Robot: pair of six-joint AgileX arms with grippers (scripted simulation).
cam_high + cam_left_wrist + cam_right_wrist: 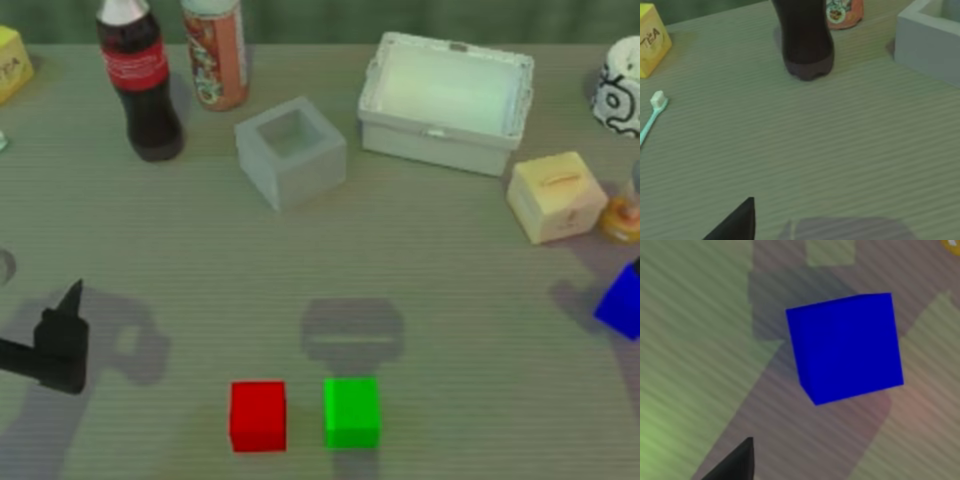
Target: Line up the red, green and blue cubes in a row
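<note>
A: Cubes last, then, after the big things?

B: Agreed. Starting with the table [450,330], ribbed and grey-green. At the back, a white tray [445,135], then a hollow grey box [292,165] and a cola bottle [140,80] beside an orange can [215,50]. Toward the right side, a cream box [555,200].

A: And the arms?

B: Left gripper [62,335] low at the left side, well apart from every cube, seemingly idle. Open or closed: cannot tell. Right gripper [735,462] showing only as one dark tip in its wrist view, aimed at the blue cube [845,347]. Open or closed: cannot tell either.

A: Now the cubes?

B: Red cube [258,415] and green cube [352,411] near the front edge, just beside each other with a narrow gap, roughly level. Blue one at the right edge of the top view, well apart from that pair, turned askew. Resting on the table.

A: Handling?

B: Probably light, rigid and matte, so little risk of slip or crushing. Best taken across two opposite flat faces, squared to the skewed cube rather than across corners. Likely next: over to the right of the green cube, in line.
</note>
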